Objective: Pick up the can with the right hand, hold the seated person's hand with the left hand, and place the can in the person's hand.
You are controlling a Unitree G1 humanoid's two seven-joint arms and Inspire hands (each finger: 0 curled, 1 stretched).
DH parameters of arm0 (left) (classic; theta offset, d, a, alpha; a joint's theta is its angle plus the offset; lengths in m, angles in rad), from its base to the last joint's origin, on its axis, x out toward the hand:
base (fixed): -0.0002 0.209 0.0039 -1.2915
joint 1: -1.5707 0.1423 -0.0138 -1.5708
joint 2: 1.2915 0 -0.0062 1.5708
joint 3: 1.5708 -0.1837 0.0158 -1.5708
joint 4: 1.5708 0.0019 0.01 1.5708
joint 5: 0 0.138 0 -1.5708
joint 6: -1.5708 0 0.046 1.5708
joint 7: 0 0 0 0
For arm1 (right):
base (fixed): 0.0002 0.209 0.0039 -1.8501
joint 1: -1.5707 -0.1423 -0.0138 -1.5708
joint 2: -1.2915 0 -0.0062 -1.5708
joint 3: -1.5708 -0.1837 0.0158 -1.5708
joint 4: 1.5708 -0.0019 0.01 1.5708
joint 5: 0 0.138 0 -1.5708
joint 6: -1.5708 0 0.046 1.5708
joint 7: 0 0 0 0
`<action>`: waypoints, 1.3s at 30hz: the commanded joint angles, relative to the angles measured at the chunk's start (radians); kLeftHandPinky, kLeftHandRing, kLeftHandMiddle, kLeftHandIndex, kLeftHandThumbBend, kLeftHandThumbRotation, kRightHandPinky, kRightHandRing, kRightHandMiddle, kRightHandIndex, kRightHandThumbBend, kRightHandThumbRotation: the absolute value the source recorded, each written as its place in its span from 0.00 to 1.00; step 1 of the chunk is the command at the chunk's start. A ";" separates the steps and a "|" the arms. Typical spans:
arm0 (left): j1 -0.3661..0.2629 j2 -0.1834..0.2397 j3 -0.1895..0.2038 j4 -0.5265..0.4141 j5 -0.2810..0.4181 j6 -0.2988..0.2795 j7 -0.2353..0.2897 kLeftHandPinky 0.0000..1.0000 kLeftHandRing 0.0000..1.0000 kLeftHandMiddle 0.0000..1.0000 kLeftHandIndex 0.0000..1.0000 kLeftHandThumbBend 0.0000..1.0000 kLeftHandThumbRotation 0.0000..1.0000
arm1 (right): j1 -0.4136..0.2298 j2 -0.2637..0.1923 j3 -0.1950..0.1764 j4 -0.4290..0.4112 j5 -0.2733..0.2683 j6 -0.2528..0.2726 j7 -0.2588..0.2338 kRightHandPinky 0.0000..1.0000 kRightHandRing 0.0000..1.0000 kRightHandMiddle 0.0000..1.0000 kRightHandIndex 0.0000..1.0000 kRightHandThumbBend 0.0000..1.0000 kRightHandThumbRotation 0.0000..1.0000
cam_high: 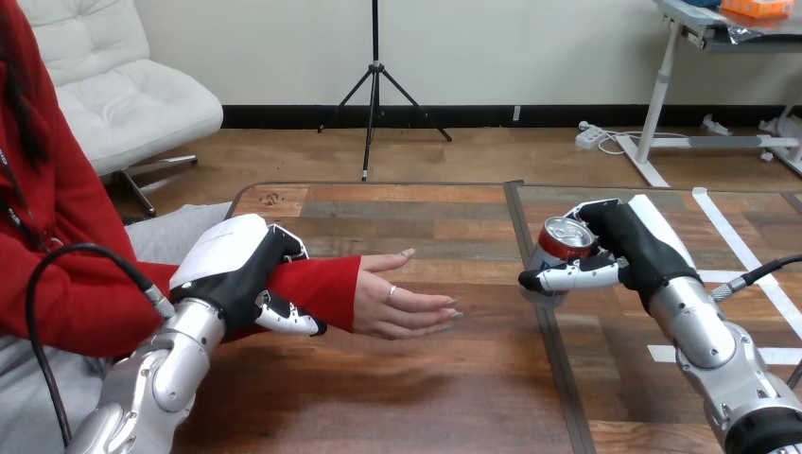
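A red can with a silver top sits upright in my right hand, whose fingers and thumb are curled round it, just right of the table's middle seam. The person's hand lies open over the table, left of the can and apart from it. My left hand is on the person's red-sleeved forearm near the wrist, its fingers and thumb curled round it.
The wooden table has a dark seam running front to back beside the can. White tape lines mark the table's right part. The person sits at the left side.
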 commanded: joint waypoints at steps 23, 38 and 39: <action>-0.353 -0.131 0.003 -0.089 -0.064 -0.062 0.057 0.20 0.26 0.34 0.36 0.60 0.00 | -0.202 0.057 0.020 -0.077 -0.001 -0.049 -0.004 0.33 0.36 0.42 0.45 0.80 0.00; -0.376 -0.150 -0.003 -0.069 -0.064 -0.071 0.060 0.21 0.27 0.35 0.37 0.60 0.00 | -0.230 0.089 0.036 -0.103 -0.015 -0.036 -0.010 0.33 0.35 0.41 0.44 0.80 0.00; -0.377 -0.151 -0.003 -0.068 -0.063 -0.071 0.060 0.21 0.27 0.35 0.37 0.60 0.00 | -0.231 0.090 0.036 -0.103 -0.015 -0.037 -0.009 0.33 0.35 0.41 0.44 0.80 0.00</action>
